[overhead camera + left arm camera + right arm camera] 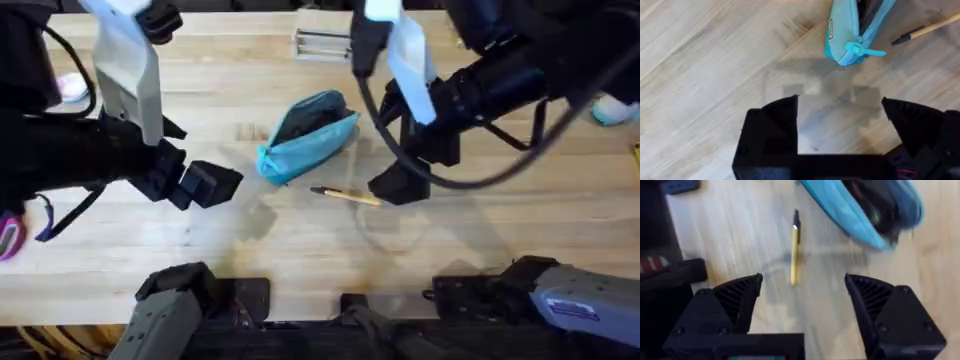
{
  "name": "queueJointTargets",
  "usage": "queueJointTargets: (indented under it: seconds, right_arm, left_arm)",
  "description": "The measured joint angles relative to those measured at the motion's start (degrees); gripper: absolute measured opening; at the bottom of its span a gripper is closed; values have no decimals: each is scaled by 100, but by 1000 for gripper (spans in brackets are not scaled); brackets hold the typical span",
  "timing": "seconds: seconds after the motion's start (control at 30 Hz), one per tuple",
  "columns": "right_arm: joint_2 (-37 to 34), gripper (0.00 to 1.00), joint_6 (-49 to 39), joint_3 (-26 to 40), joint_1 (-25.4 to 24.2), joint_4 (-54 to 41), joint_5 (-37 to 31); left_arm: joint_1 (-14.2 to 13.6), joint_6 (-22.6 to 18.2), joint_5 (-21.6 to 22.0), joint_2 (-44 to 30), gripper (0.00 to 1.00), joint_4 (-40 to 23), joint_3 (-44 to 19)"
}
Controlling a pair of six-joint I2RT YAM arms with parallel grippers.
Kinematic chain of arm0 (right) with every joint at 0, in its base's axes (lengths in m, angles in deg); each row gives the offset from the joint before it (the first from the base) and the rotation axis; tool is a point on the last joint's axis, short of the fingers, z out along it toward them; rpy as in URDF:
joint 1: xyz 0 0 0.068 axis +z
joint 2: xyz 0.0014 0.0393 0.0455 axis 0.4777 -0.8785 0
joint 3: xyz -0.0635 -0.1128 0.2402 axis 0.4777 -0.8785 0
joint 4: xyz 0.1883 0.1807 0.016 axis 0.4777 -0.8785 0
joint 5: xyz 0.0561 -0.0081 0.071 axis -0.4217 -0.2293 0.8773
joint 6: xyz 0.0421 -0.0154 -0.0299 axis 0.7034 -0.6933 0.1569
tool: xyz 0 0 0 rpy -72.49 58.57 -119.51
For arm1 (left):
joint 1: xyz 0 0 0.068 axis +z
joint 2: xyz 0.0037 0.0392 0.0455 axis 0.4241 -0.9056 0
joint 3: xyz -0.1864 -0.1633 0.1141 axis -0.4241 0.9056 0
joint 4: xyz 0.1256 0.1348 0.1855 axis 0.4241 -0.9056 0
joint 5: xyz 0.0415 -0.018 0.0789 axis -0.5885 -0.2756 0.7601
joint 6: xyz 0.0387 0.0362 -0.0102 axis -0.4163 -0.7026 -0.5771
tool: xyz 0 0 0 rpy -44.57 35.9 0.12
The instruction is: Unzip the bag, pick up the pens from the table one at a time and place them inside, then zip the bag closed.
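This looks like a robotics lab or test bench. A broad butcher-block worktop (500,230) carries two black robot arms mounted at its near edge, with loose cables (440,170) trailing over the planks and small oddments at the margins.

Even, bright light is falling on the table (300,250); soft shadows are lying beneath both arms; the bag (865,210) is smearing with motion blur in the right wrist view.
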Motion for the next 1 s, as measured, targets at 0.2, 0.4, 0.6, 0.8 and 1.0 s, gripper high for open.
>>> queueJointTargets:
  seconds: [0.2,0.4,0.6,0.8,1.0]
  right_arm:
    - [-496,998,1357,0,101,-26,-955]
    - [-1020,998,1820,0,492,-191,-1258]
    - [-1324,998,1943,-42,973,-137,-1324]
    - [-1325,998,1976,-576,1372,97,-1349]
    - [-1327,998,2243,-1130,1857,756,-1868]
  left_arm:
    - [0,0,0,0,994,0,0]
    - [0,0,2,0,994,0,0]
    - [0,0,0,0,993,24,0]
    - [0,0,29,0,993,23,0]
    - [0,0,173,0,993,24,0]
